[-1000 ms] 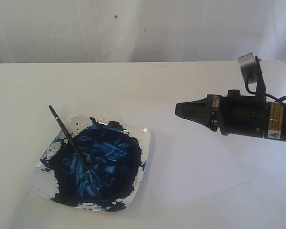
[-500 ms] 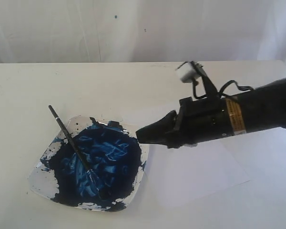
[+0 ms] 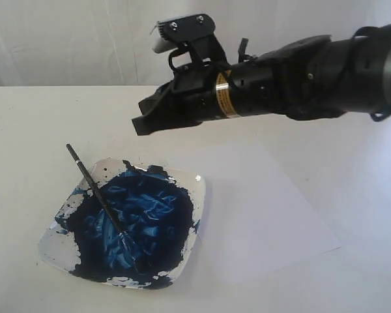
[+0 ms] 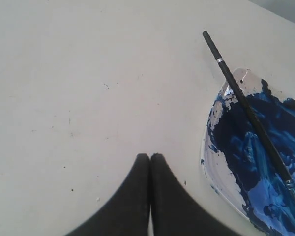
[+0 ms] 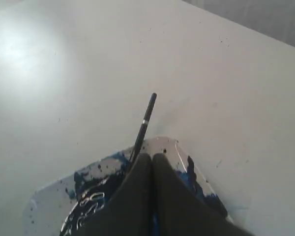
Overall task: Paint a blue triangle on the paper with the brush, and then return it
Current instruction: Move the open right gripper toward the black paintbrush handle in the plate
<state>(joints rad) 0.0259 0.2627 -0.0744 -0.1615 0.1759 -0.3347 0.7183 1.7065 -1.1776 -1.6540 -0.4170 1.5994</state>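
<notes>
The brush (image 3: 101, 197) lies across a square white dish (image 3: 194, 186) smeared with dark blue paint, handle sticking out past the far left rim, bristles in the paint. It also shows in the left wrist view as the brush (image 4: 246, 105) and in the right wrist view as the brush (image 5: 142, 128). The paper (image 3: 260, 208) lies blank to the right of the dish; no blue triangle shows on it. My right gripper (image 3: 138, 124) hangs shut and empty in the air above the dish's far side; right gripper (image 5: 151, 156). My left gripper (image 4: 150, 157) is shut and empty over bare table beside the dish.
The dish (image 4: 221, 172) sits at the front left of an off-white table (image 3: 39, 130). A white backdrop (image 3: 85, 39) hangs behind the table's far edge. The right arm (image 3: 300, 72) stretches in from the right above the paper.
The right arm has swung a little up and to the left, from over the paper to above the dish's far side. Brush, dish and paper have not moved.
</notes>
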